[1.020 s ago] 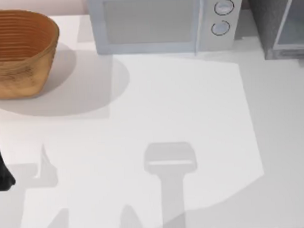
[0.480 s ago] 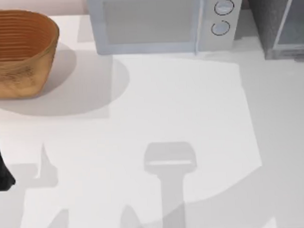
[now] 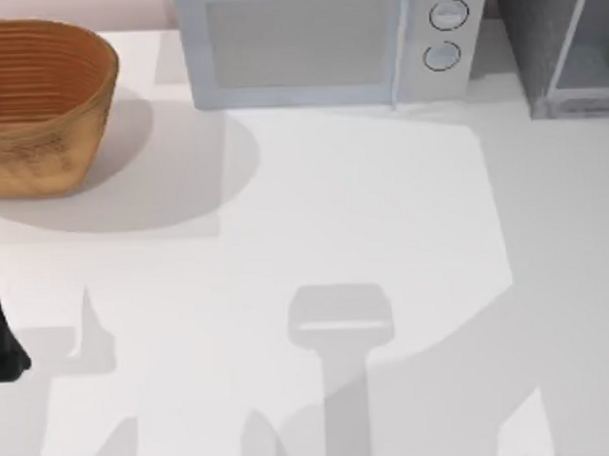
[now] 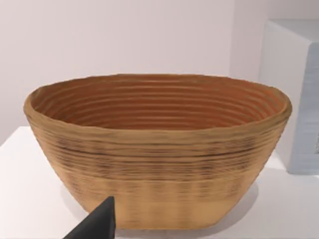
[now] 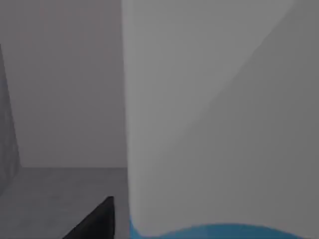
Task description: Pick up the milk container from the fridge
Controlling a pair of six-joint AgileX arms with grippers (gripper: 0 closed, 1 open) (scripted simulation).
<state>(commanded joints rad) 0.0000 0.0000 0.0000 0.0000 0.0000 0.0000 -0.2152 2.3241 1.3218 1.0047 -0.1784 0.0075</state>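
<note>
Right wrist cam: milk container (image 5: 219,124) dead ahead of right gripper, v. close, upright, white top w/ blue edge below, standing inside fridge (image 5: 60,99). One dark fingertip (image 5: 97,221) beside carton; jaw state can't tell. Fridge sits right of microwave (image 3: 318,47). Left arm (image 3: 0,339) parked near basket (image 3: 40,107).

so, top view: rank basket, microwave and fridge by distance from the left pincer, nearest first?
From the left pincer, parked at the table's left edge:
1. basket, back left corner, clearly nearest.
2. microwave, back centre.
3. fridge, back right corner, farthest, across the whole table.
No close calls in this order.
</note>
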